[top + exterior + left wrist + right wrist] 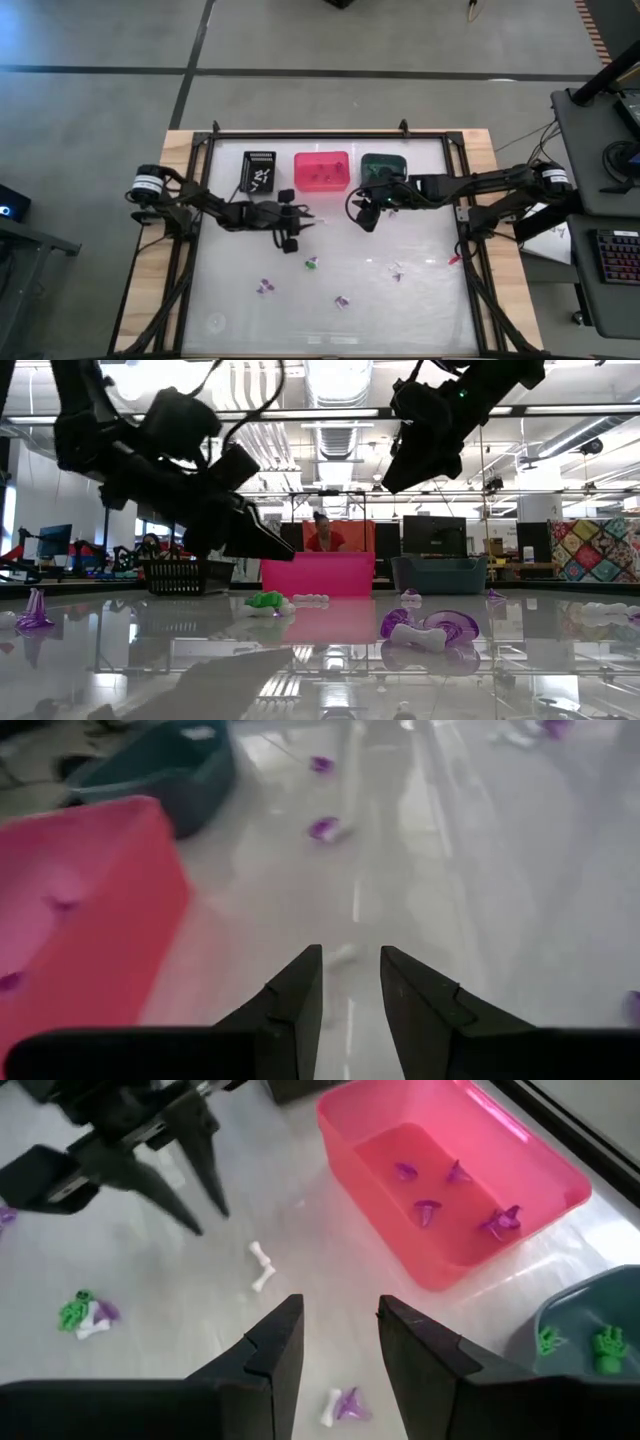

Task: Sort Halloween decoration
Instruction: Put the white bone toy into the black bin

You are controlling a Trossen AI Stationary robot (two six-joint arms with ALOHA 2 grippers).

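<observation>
Purple trinket (pixel 430 630) lies nearest the low camera on the glossy white table (pixel 420 310), with a green trinket (pixel 265 601) and a white bone (pixel 310 600) farther back and another purple piece (pixel 35 610) standing at the far left.

From above, the left gripper (pixel 293 222) hangs over the table just in front of the pink bin. Its fingers (pixel 300 990) stand a narrow gap apart with nothing between them.

More loose trinkets lie on the near half of the table: a purple one (pixel 265 287), a green one (pixel 311 263), a purple one (pixel 342 301) and a pale one (pixel 397 270).

Along the far edge, the black bin holds small white pieces, the pink bin (pixel 321 171) holds four purple trinkets (pixel 428 1210), and the teal bin (pixel 383 165) holds two green ones (pixel 608 1348).

The right gripper (pixel 368 212) hovers just in front of the teal bin. Its fingers (pixel 275 1345) are parted and grip nothing; a white bone (pixel 262 1267) lies on the table beyond them, and a small white and purple pair (pixel 343 1405) sits between them on the tabletop.
</observation>
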